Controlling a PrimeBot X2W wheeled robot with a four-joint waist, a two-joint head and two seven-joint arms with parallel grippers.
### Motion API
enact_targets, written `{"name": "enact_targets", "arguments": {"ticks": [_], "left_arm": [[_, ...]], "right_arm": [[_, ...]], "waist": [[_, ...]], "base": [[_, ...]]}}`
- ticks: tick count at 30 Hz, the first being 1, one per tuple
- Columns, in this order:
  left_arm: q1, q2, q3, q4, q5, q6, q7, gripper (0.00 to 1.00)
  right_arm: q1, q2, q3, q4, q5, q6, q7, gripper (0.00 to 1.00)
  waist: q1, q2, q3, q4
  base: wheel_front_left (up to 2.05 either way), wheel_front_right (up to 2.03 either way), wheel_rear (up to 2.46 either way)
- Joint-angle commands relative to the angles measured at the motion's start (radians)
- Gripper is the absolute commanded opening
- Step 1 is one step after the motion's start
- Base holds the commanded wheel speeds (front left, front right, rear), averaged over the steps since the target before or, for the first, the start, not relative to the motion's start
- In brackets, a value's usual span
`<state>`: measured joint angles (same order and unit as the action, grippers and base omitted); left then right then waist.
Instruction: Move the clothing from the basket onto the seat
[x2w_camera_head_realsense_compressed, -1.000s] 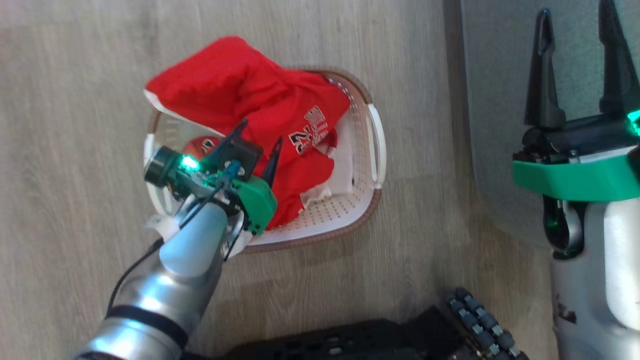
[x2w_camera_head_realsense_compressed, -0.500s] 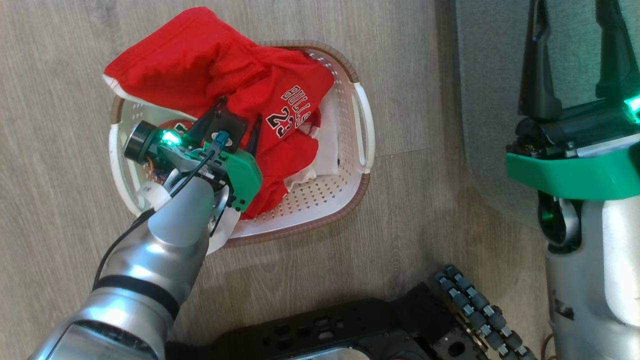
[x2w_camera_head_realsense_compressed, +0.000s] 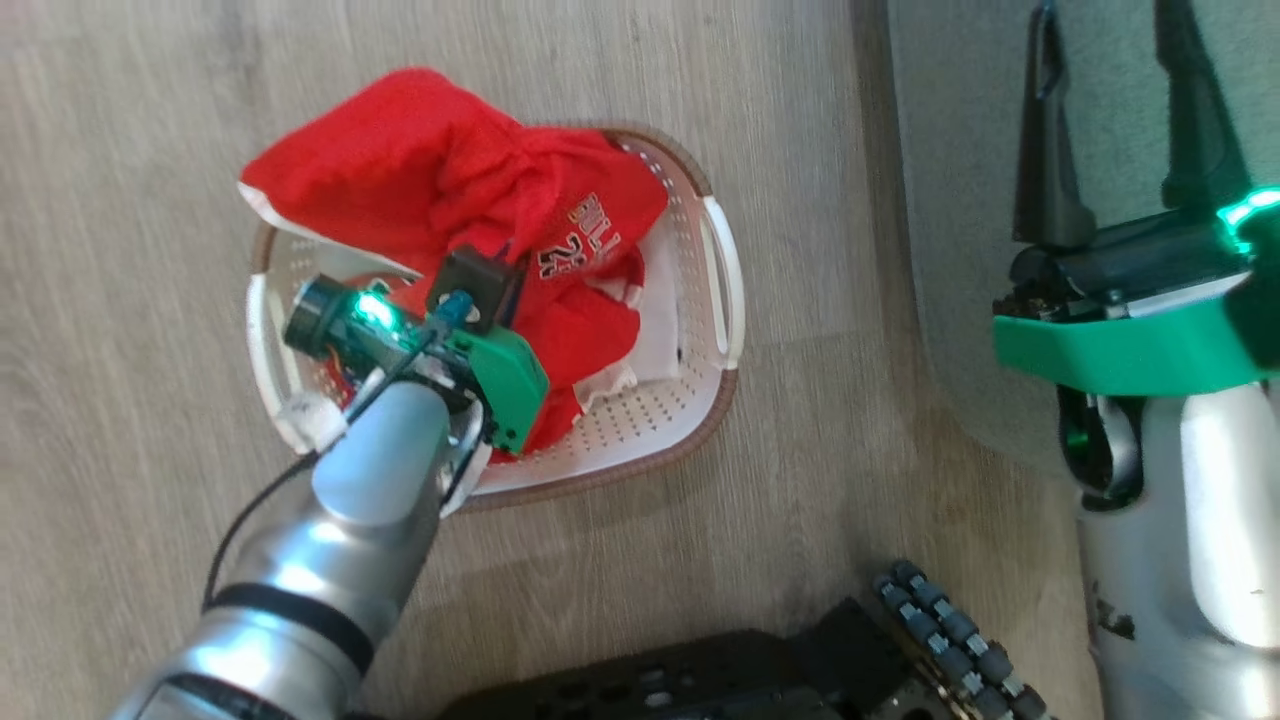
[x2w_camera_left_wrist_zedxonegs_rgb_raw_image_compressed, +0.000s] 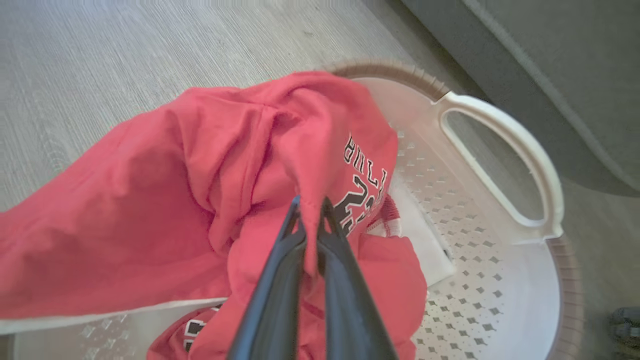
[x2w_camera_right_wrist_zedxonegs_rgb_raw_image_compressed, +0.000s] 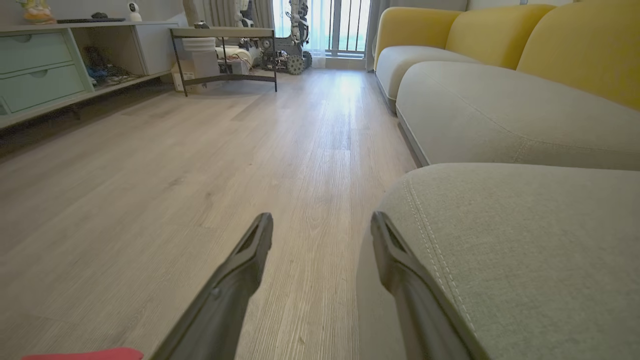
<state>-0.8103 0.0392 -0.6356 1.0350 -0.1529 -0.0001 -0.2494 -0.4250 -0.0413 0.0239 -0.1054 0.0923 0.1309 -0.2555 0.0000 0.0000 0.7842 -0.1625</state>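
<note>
Fingers of the left end effector (x2w_camera_left_wrist_zedxonegs_rgb_raw_image_compressed: 311, 207) were pressed together on a raised fold of the red basketball garment (x2w_camera_left_wrist_zedxonegs_rgb_raw_image_compressed: 240, 150), close beside its black-and-white "BULLS 23" print. The cloth rose in a ridge up to this pinch. The rest of the garment lay partly inside the oval basket (x2w_camera_head_realsense_compressed: 715, 400) and partly hung over its far rim. A second red piece (x2w_camera_left_wrist_zedxonegs_rgb_raw_image_compressed: 200, 330) with lettering lay lower, under the first one. The basket stood on the wooden floor (x2w_camera_head_realsense_compressed: 150, 300), near the rounded corner of the grey-green seat (x2w_camera_head_realsense_compressed: 950, 150) but apart from it. The right end effector (x2w_camera_right_wrist_zedxonegs_rgb_raw_image_compressed: 321, 220) was spread and held nothing; it hovered at the edge of the seat.

As I judge it, the task was at its beginning. No clothing was on the part of the seat that could be seen, and both pieces were at the basket. The first grasp seemed made; lifting, carrying and releasing were left to do, and then the same for the second piece.

The left wrist view showed the pinch itself and the lower piece, while in the head view the wrist covered the fingertips. The head view gave the layout of basket and seat together. The right wrist view added the stitched seam of the seat and the yellow backrests (x2w_camera_right_wrist_zedxonegs_rgb_raw_image_compressed: 500, 30) behind.
</note>
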Motion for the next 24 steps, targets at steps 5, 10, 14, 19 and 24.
{"name": "enact_targets", "arguments": {"ticks": [5,10,14,19,24], "left_arm": [[0.091,0.011,0.01,-0.111,-0.048,0.004,-0.012,0.0],[0.144,0.011,0.011,-0.185,-0.071,-0.005,-0.012,0.0],[0.178,0.011,0.014,-0.239,-0.068,-0.005,-0.012,0.0],[0.208,0.011,0.01,-0.276,-0.064,-0.021,-0.012,0.0],[0.226,0.011,0.014,-0.294,-0.075,-0.035,-0.012,0.0]], "right_arm": [[0.047,-0.009,0.023,0.008,0.005,0.0,-0.006,1.0],[0.08,-0.009,0.028,0.056,0.001,0.0,-0.006,1.0],[0.12,-0.009,0.027,0.099,-0.006,0.0,-0.006,1.0],[0.183,-0.009,0.026,0.15,-0.014,0.0,-0.006,1.0],[0.255,-0.009,0.032,0.197,-0.013,0.0,-0.006,1.0]], "waist": [[0.0,0.0,-0.114,0.033],[0.0,0.0,-0.232,0.057],[0.0,0.0,-0.34,0.081],[0.0,0.0,-0.482,0.112],[0.0,0.0,-0.623,0.133]], "base": [[0.0,0.0,0.0],[0.0,0.0,0.0],[0.0,0.0,0.0],[0.0,0.0,0.0],[0.0,0.0,0.0]]}}
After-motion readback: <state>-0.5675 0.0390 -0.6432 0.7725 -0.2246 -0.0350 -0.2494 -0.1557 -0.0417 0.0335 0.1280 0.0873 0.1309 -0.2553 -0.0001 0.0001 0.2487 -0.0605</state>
